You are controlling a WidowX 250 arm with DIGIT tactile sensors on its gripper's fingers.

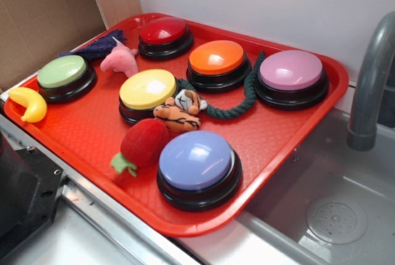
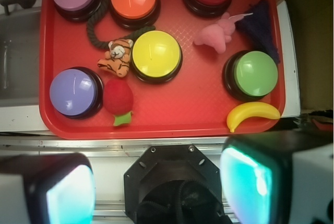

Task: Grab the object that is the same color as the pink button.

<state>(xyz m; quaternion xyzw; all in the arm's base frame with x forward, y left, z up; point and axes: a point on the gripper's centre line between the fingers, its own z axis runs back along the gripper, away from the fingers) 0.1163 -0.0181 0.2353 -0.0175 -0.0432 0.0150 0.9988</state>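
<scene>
**Pink plush lying untouched near the tray's back edge**

Exterior view: a red tray (image 1: 278,147) is carrying six domed buttons. The pink plush toy (image 1: 120,60) is lying between the red button (image 1: 165,35) and the green button (image 1: 65,76), just beside a dark blue tassel (image 1: 99,49). The pink button (image 1: 291,76) is sitting well apart at the far right corner, with a green rope (image 1: 244,101) curling beside it.

Wrist view: the hand (image 2: 156,182) is hanging above the tray's near edge, its fingers (image 2: 245,174) standing wide apart and empty. The pink plush toy (image 2: 216,35) is resting between the red and green buttons.
</scene>
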